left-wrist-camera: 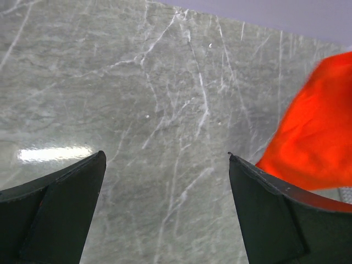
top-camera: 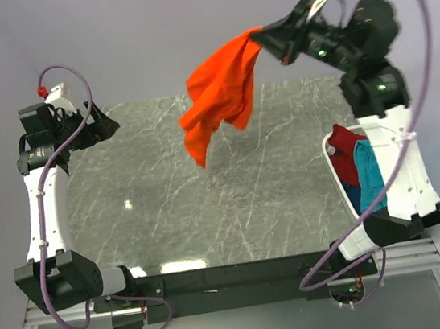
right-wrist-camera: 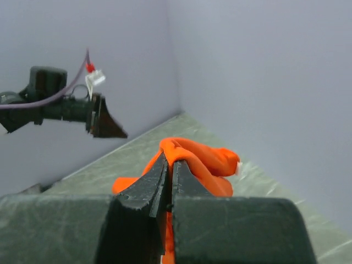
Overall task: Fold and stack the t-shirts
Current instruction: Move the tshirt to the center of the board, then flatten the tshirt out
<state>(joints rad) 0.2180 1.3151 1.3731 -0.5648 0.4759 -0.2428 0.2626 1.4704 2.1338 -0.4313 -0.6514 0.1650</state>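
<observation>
Above the far middle of the grey marble table (top-camera: pixel 153 214), the right gripper (top-camera: pixel 258 38) is clamped on an edge of the orange t-shirt (top-camera: pixel 218 92), hoisting it so it hangs loose, presumably to open it out. The left gripper (top-camera: pixel 108 124) stands spread and empty, well apart. Other t-shirts (top-camera: pixel 367 173) lie in the white basket (top-camera: pixel 330 148). The walls are plain lilac.

Orange t-shirt (top-camera: pixel 218 92) hangs above table (top-camera: pixel 144 207); basket (top-camera: pixel 334 167) lines right edge.

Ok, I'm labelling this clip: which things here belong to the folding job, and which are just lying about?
Job:
bright orange cloth t-shirt, pinched in the shut right end effector
dark red cloth t-shirt
teal cloth t-shirt

Lying about:
white plastic basket holding those two
grey marble-patterned table
</observation>
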